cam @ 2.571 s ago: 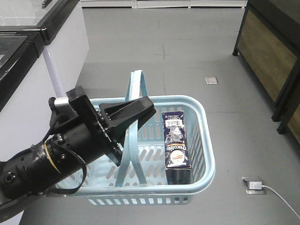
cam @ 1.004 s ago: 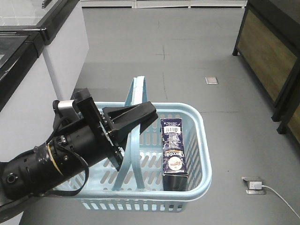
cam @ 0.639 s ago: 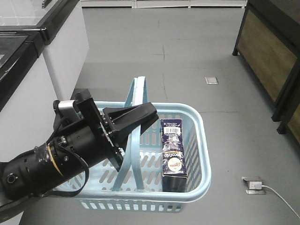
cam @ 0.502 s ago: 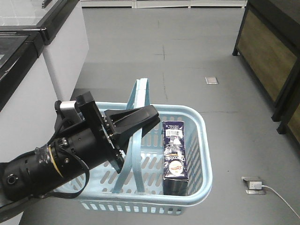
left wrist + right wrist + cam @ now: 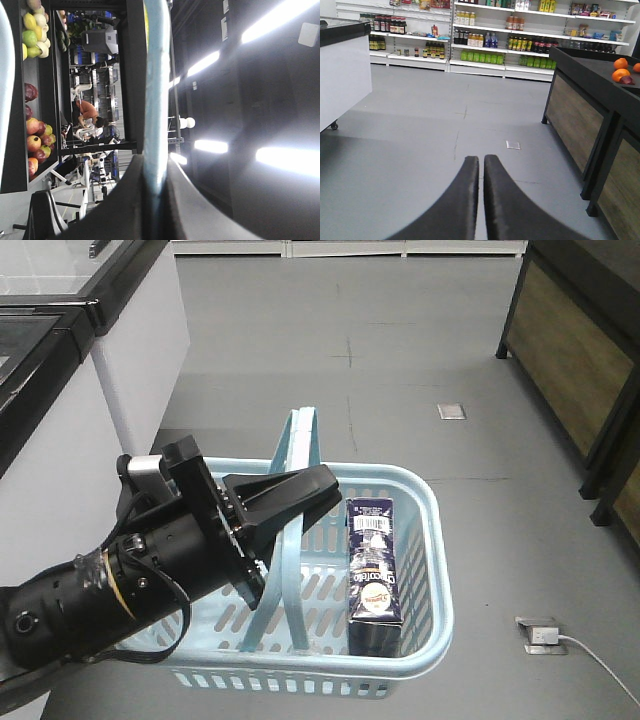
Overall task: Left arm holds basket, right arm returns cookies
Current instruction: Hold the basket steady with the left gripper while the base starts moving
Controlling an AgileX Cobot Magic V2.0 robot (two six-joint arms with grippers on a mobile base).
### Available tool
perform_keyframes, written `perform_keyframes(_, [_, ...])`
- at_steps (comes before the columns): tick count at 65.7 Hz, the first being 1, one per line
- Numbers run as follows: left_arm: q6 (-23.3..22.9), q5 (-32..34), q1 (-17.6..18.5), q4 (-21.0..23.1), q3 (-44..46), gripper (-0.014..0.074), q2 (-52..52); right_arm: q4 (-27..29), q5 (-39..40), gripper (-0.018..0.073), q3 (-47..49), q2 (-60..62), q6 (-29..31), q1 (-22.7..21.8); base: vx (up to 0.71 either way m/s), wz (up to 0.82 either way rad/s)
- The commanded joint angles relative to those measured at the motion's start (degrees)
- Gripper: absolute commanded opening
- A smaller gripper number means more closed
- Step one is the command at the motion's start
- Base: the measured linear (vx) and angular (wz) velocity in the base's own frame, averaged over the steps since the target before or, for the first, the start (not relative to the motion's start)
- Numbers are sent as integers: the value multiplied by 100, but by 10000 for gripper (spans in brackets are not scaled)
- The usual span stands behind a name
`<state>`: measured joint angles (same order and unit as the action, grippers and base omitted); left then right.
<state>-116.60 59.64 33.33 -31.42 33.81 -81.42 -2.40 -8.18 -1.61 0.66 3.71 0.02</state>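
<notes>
Blue basket (image 5: 442, 562): handle pinched in left claw (image 5: 318, 490); cookies (image 5: 372, 560) base hidden; right claw (image 5: 480, 160) narrow, empty.

Much of the basket (image 5: 320, 664) behind the left arm (image 5: 150, 565); cookies (image 5: 372, 550) base below rim.

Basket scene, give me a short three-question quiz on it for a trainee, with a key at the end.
1. True or false: the cookies lie outside the basket.
2. What does the left pincer grip? A: the basket's handle. B: the cookies. C: nothing.
3. Fill the blank: in the right wrist view, the right pincer is shut and holds ____.
Key: 1 false, the cookies lie lengthwise inside the basket; 2 A; 3 nothing.
</notes>
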Motion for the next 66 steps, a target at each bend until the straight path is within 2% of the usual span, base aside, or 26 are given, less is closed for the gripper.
perform_keyframes(1, [1, 661, 40, 241, 156, -3, 235, -29, 437, -3, -101, 64, 31, -7, 0, 0])
perform_keyframes(66, [1, 661, 40, 241, 156, -3, 235, -29, 437, -3, -101, 64, 31, -7, 0, 0])
